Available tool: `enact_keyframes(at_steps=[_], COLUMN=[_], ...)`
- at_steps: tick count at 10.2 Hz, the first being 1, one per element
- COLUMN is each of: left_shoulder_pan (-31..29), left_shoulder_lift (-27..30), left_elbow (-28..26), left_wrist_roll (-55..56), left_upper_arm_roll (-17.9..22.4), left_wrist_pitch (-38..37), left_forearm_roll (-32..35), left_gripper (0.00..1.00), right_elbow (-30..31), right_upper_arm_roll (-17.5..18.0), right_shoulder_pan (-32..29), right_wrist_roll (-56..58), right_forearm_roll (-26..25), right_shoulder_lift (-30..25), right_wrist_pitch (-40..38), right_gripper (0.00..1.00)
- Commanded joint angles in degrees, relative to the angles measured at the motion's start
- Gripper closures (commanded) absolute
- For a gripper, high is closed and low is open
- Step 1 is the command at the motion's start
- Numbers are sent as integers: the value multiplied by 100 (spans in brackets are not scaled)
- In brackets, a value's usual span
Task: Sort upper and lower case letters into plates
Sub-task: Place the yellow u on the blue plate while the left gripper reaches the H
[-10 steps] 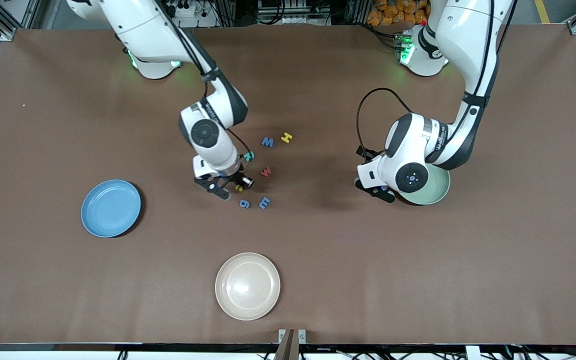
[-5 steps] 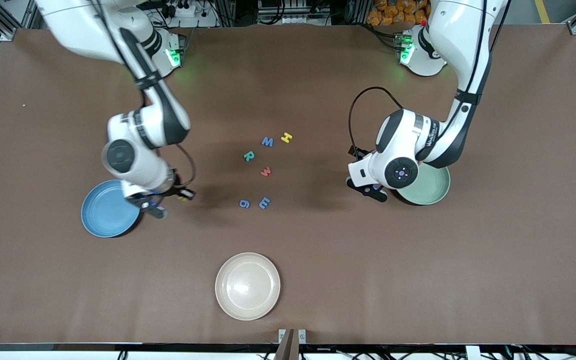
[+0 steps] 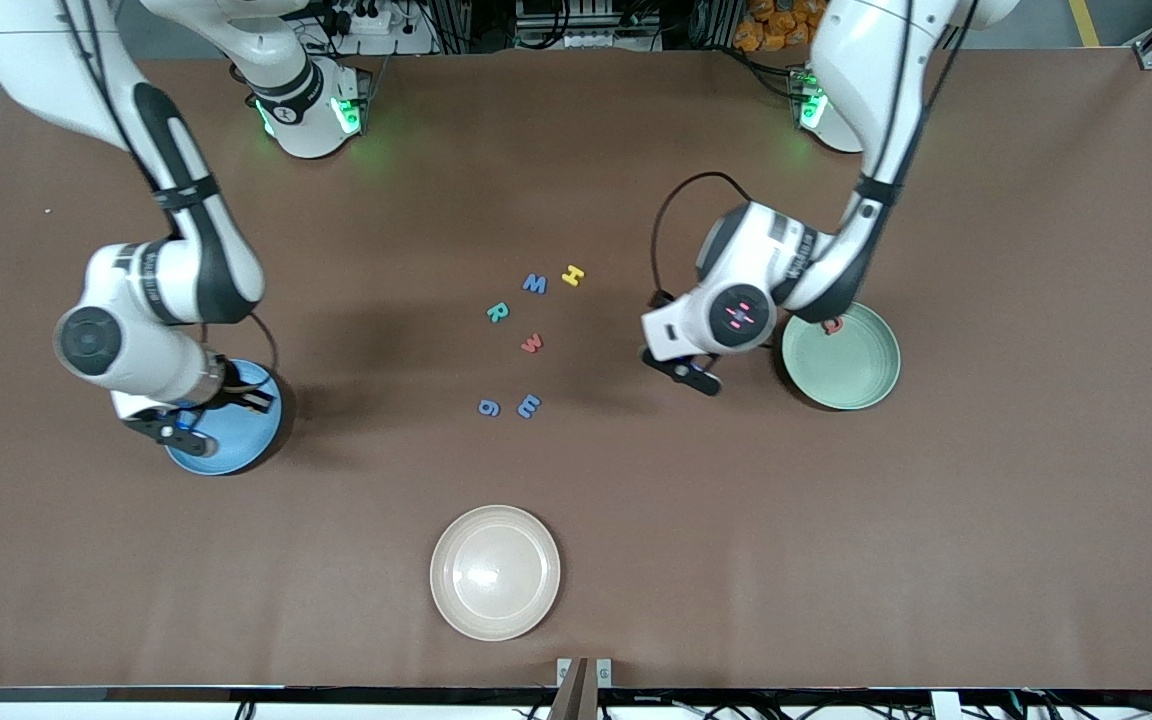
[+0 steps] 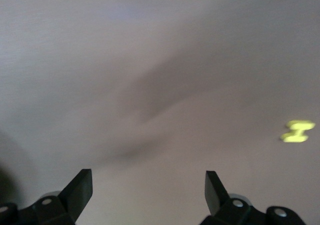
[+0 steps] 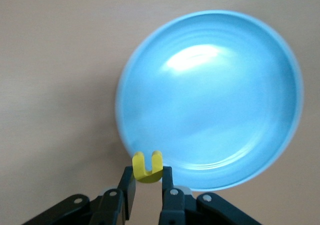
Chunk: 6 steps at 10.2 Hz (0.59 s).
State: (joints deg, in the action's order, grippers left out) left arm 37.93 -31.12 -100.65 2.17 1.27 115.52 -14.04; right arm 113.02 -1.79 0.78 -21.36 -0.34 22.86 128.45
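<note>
right gripper (image 5: 145, 187) carrying yellow u (image 5: 147, 167) to sky blue plate (image 3: 248, 440); left gripper (image 3: 684, 368) free

right fingers (image 5: 126, 185) clamped on the u, over the plate's rim, so lowercase looks bound there. left fingers (image 4: 80, 189) spread wide, empty, over bare bench (image 3: 636, 560) beside mint green plate (image 3: 861, 385), red Q (image 3: 833, 324) at its 11 o'clock rim. Unsorted mid-bench: M (image 3: 534, 284), H (image 3: 573, 275), R (image 3: 497, 312), w (image 3: 531, 343), g (image 3: 488, 407), m (image 3: 528, 405). Cream plate (image 3: 495, 571) unused.

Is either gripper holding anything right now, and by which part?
The right gripper pinches the yellow u by its curved base, prongs pointing outward, over the blue plate. The left gripper is open, holding nothing.
</note>
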Motion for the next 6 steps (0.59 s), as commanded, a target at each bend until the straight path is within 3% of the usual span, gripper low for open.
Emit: enact_keyframes(at_steps=[1, 3, 6], left_shoulder_pan=[547, 1170, 1750], left_shoulder_lift=[-34, -43, -271], left_elbow=[116, 98, 98], left_wrist_roll=[667, 1720, 1909], left_upper_arm_roll=[75, 101, 118], left_wrist_pitch=[486, 900, 1691], left_forearm_roll=[-151, -82, 129], left_gripper=[1, 2, 3], right_elbow=[18, 27, 27], right_upper_arm_roll=[99, 99, 99], right_shoulder_pan=[-437, -429, -421], right_wrist_roll=[465, 449, 457], right_forearm_roll=[-98, -98, -98], right_shoulder_lift=[-133, -159, -185], right_wrist_pitch=[-233, -241, -250], right_gripper=[91, 0, 0])
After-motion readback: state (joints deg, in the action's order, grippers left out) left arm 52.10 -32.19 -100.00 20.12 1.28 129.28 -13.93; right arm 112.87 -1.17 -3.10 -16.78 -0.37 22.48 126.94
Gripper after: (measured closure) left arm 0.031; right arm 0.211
